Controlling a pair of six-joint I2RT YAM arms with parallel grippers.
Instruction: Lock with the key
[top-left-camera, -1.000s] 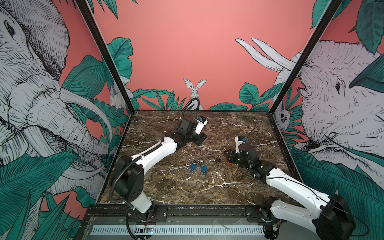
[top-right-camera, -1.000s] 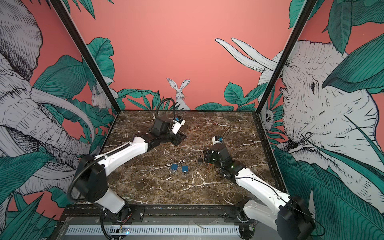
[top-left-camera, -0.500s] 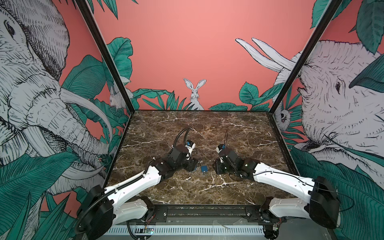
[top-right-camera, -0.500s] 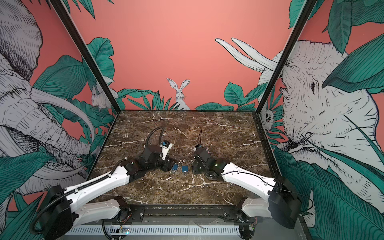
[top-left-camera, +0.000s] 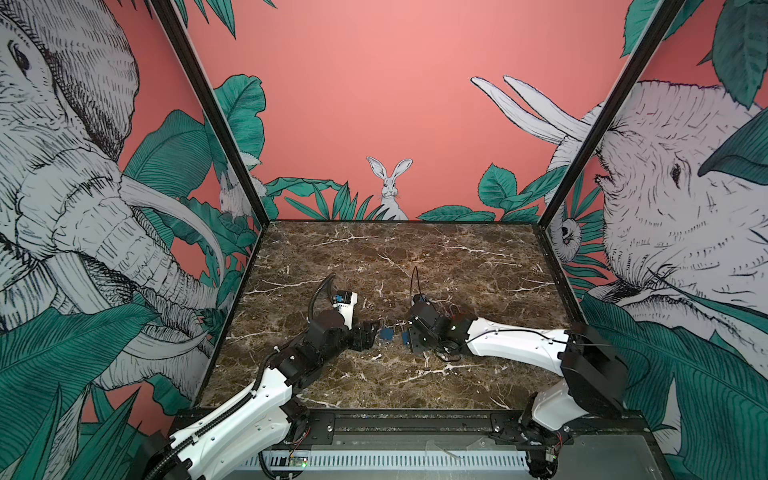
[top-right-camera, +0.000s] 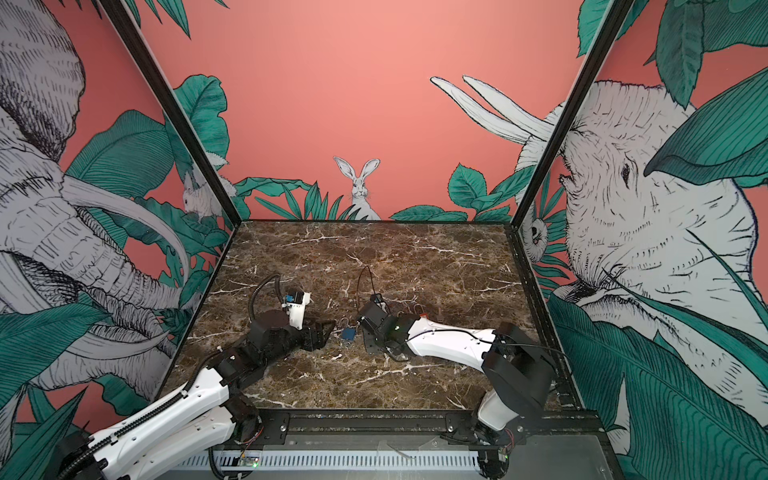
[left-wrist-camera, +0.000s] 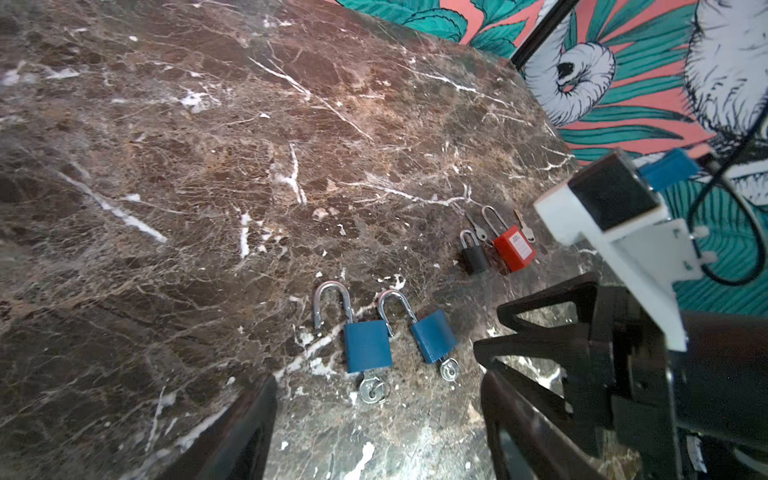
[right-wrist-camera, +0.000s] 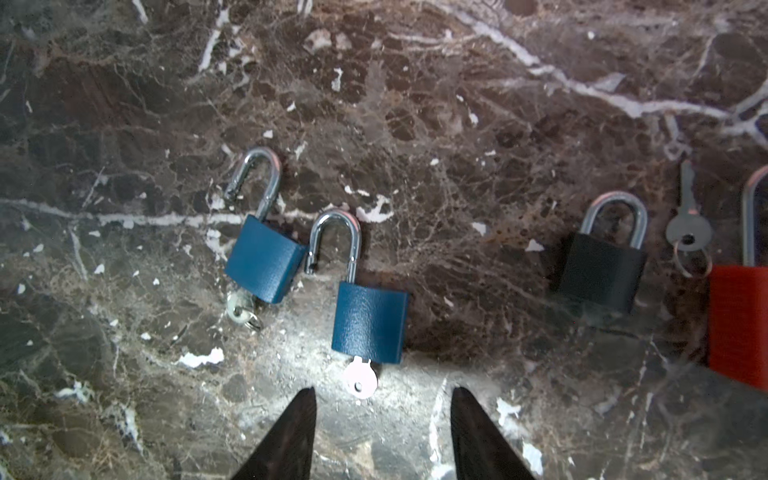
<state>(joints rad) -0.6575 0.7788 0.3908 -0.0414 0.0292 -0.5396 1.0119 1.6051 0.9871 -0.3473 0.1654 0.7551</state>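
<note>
Two blue padlocks lie side by side mid-table, shackles swung open, each with a key in its base. In the left wrist view one blue padlock (left-wrist-camera: 368, 345) and its ringed key (left-wrist-camera: 374, 388) lie just ahead of my left gripper (left-wrist-camera: 378, 415), which is open and empty. The other blue padlock (right-wrist-camera: 370, 324) with its key (right-wrist-camera: 360, 379) lies right in front of my right gripper (right-wrist-camera: 382, 392), open too, touching nothing. In both top views the grippers (top-left-camera: 372, 332) (top-right-camera: 365, 332) face each other across the padlocks (top-right-camera: 348, 334).
A black padlock (right-wrist-camera: 600, 272) with its shackle shut, a loose key (right-wrist-camera: 688, 224) and a red padlock (right-wrist-camera: 739, 320) lie close beyond the right gripper. The brown marble table (top-left-camera: 415, 257) is walled on three sides.
Both arms have swung from further back and apart to the table's middle, converging on the blue padlocks. Both grippers have opened wider.
</note>
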